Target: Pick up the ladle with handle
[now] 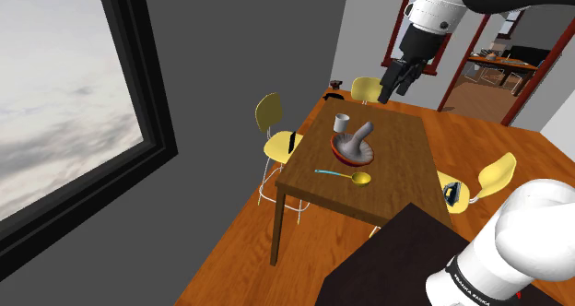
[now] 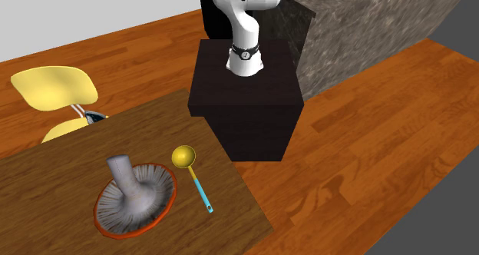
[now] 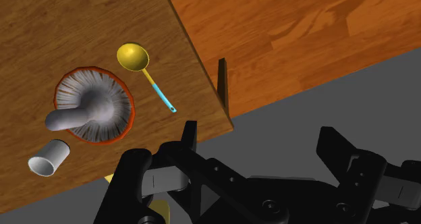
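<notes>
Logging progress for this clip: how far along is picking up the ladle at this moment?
Done: nothing yet. The ladle lies flat on the table beside the mushroom, untouched. In hand: the gripper hangs high above the table, fingers apart and holding nothing. Left: come down over the blue handle, close on it and lift the ladle clear.

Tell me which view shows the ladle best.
The wrist view: it looks down on the ladle, yellow bowl and blue handle whole, beside the mushroom. The second exterior view also shows it whole, at a slant; the shoulder view shows it from farther off.
</notes>
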